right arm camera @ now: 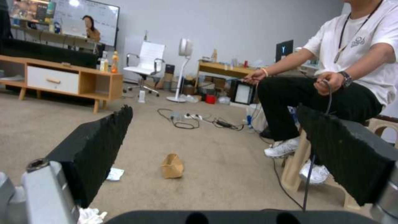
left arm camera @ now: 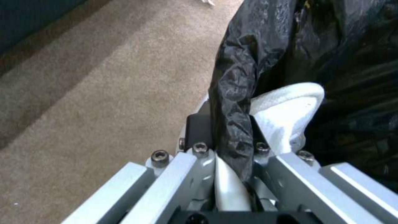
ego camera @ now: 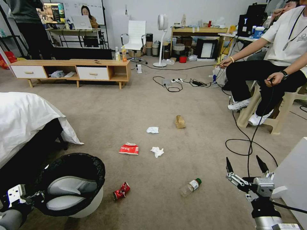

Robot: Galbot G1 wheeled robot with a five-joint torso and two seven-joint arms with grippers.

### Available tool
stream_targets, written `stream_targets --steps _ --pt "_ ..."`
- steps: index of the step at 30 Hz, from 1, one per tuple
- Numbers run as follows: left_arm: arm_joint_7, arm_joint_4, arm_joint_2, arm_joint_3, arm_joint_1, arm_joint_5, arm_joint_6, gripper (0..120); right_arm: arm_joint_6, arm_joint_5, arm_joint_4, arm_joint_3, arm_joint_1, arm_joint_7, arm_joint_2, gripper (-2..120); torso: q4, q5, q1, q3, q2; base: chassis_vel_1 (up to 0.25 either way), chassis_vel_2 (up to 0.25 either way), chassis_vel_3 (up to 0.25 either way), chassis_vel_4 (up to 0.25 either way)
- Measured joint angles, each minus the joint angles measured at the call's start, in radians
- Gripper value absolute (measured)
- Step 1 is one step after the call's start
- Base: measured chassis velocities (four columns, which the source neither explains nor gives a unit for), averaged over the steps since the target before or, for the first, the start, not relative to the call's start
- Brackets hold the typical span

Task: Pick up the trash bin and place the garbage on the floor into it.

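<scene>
The trash bin (ego camera: 83, 204), white with a black bag over its rim, sits at the lower left, tilted. My left gripper (ego camera: 35, 198) is shut on its near rim; the left wrist view shows the fingers (left arm camera: 198, 130) clamping the bag-covered rim (left arm camera: 232, 102). My right gripper (ego camera: 246, 167) hangs open over the carpet at the lower right, its black pads (right arm camera: 93, 146) wide apart. The garbage lies on the floor: a crushed red can (ego camera: 121, 191), a green-capped bottle (ego camera: 190, 187), a red-white carton (ego camera: 129, 149), two tissues (ego camera: 157, 151) (ego camera: 152, 130) and a brown box (ego camera: 180, 121) (right arm camera: 172, 166).
A bed with a white sheet (ego camera: 22, 118) stands at the left, close to the bin. A person sits on a stool (ego camera: 271, 105) at the right, with black cables (ego camera: 246, 143) looping over the carpet. A white panel (ego camera: 294, 179) is beside my right arm. A low wooden cabinet (ego camera: 73, 70) stands behind.
</scene>
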Motion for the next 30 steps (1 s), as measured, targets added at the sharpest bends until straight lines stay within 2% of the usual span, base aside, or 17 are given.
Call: stream_targets --steps 5,21,30 --pt "0.000 0.000 -0.002 0.001 0.000 0.001 0.000 3 -0.001 -0.001 -0.004 -0.002 0.003 0.000 -0.003 100 0.0001 0.0000 0.000 0.000 0.000 -0.014 0.012 0.023 -0.015" --pt "-0.001 -0.004 -0.011 0.003 0.001 0.003 0.000 3 -0.002 -0.001 -0.005 -0.002 0.005 0.000 -0.011 100 0.0000 0.0000 0.000 0.000 0.000 -0.108 0.108 0.112 -0.118" --pt "-0.001 -0.009 -0.014 0.003 0.005 0.006 0.000 3 0.001 -0.015 -0.004 -0.005 0.002 0.018 -0.014 100 0.0000 0.0000 0.000 0.000 0.000 -0.006 0.007 0.005 -0.006"
